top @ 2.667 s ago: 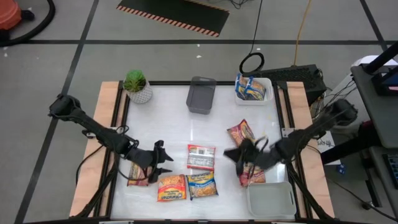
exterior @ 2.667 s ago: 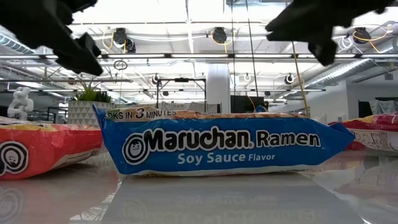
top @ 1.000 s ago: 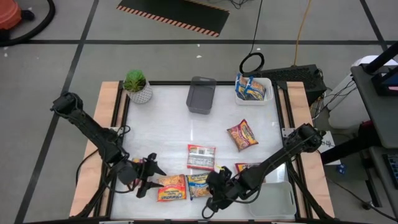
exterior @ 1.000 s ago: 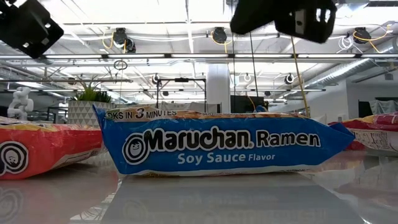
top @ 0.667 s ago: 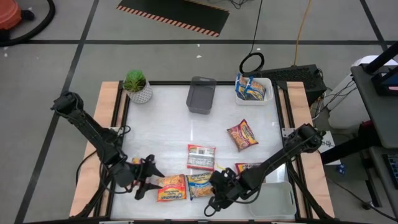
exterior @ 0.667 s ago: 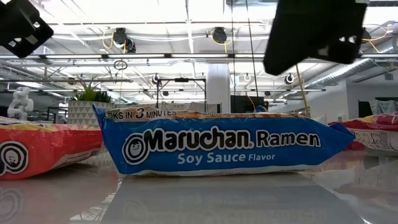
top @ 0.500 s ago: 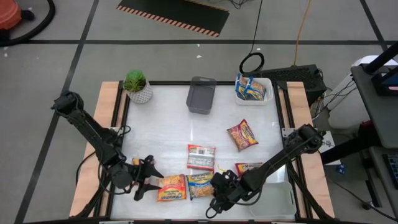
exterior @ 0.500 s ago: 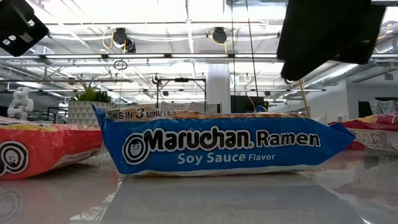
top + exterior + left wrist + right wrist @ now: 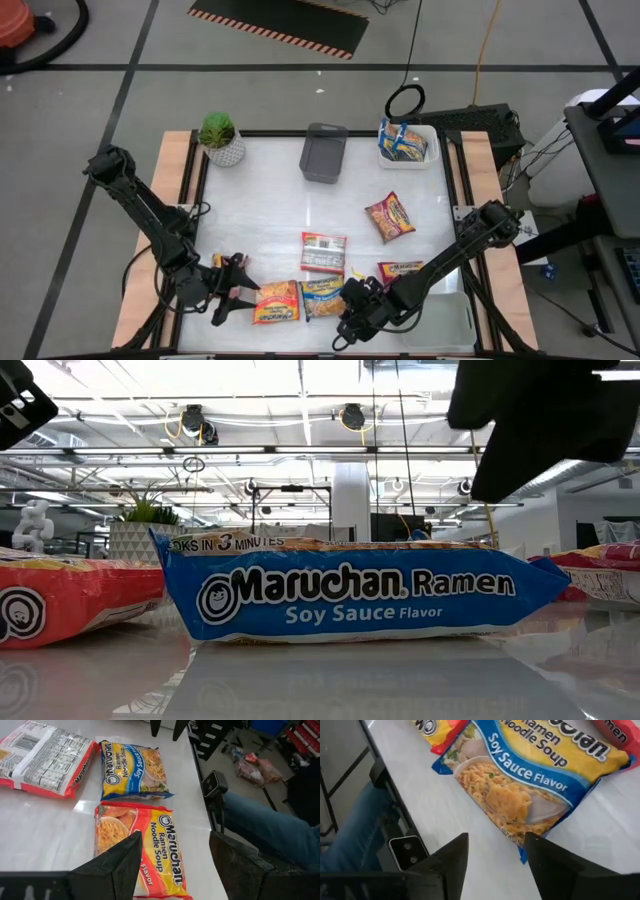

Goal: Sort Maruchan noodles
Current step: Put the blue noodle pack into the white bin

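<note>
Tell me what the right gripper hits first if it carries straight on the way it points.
Probably the blue soy sauce packet: the right gripper, jaws open, aims at its near edge, though depth is hard to judge.

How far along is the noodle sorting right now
Done: blue packets lie in the white tray at the far corner. In hand: nothing yet; the right claw is open above the blue soy sauce packet, the left claw open by the orange packet. Left: those two plus four more loose packets; the grey tray looks empty.

Around my table [image 9: 260,200] lay grey floor [image 9: 250,95] with a hazard-striped mat [image 9: 280,25]; bright ceiling lights [image 9: 250,380] glared above distant desks.
</note>
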